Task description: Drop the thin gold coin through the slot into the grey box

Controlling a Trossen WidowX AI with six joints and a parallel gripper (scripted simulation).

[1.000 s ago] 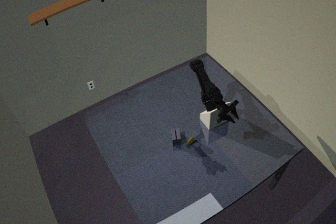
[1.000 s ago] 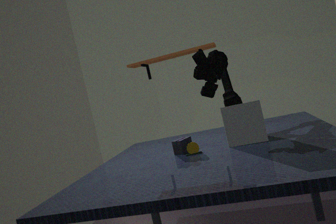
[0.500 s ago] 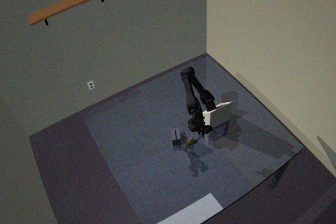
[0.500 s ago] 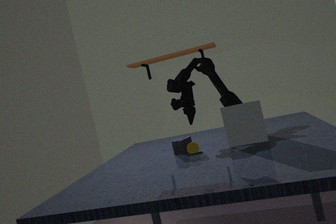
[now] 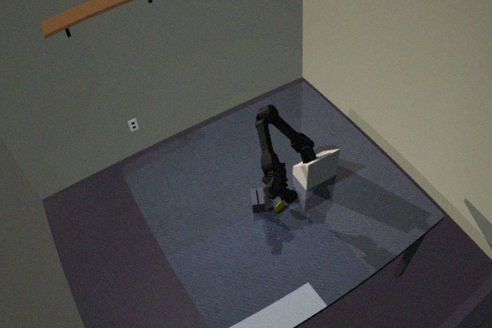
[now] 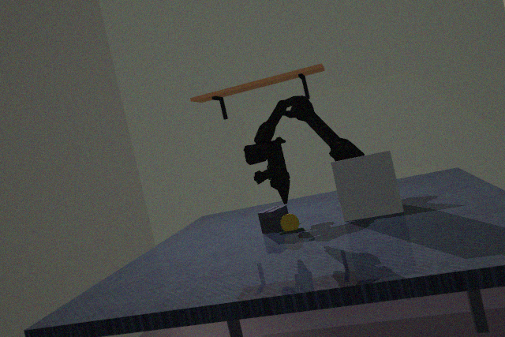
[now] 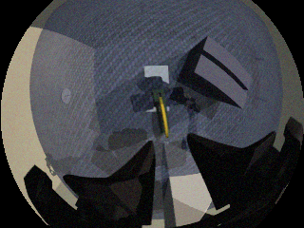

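Observation:
The gold coin (image 5: 279,207) (image 6: 289,222) (image 7: 164,116) stands on edge in the dark-green holder (image 6: 299,230) (image 7: 157,96). My gripper (image 6: 285,203) (image 7: 170,141) is partly open and empty, pointing down above the coin. In the wrist view the coin appears as a thin upright line just ahead of the gap between the fingertips, its near end reaching that gap. The closed grey box (image 5: 258,207) (image 6: 270,222) (image 7: 214,82) stands beside the holder, at the upper right in the wrist view. Its narrow dark slot runs diagonally there. The fingertips are hard to make out in the top view.
The arm's pale base block (image 5: 322,173) (image 6: 367,186) stands on the blue table (image 5: 206,213) (image 6: 162,276), to the right of the coin. A white flat panel (image 5: 286,306) shows at the front edge in the top view. A wooden shelf (image 5: 111,2) (image 6: 260,84) is on the wall.

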